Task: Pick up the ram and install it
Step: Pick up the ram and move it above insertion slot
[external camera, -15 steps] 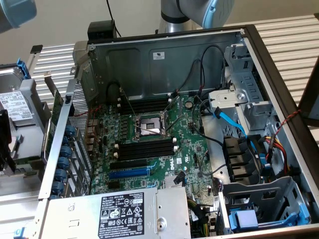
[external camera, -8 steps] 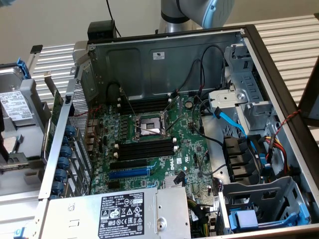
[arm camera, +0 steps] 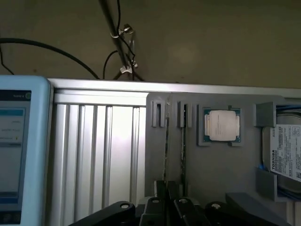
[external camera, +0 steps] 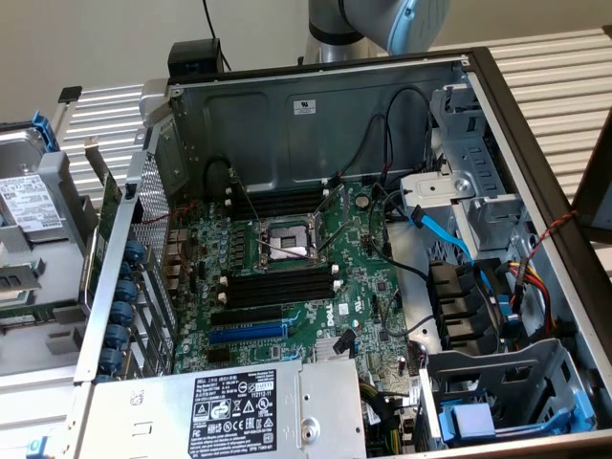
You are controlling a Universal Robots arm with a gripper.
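Pincer point(arm camera: 171, 207) sits at the near end of the thin dark flat ram stick point(arm camera: 165, 141), which is lifted out of its slot in the grey plastic holder tray point(arm camera: 216, 169) straight ahead of it. It's clamped on. The long black memory slots point(external camera: 277, 287) on the green motherboard point(external camera: 363, 277), well away from the pincer, are empty: ram lifted out, install not done

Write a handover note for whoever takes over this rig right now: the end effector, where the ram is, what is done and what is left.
End effector: at the grey holder, right by the ram; it has a grip on it.
Ram: lifted out of its slot in the holder, near the processor chip.
Done: nothing installed; the black memory slots on the motherboard are empty.
Left: carrying the ram to the motherboard and seating it in a slot.
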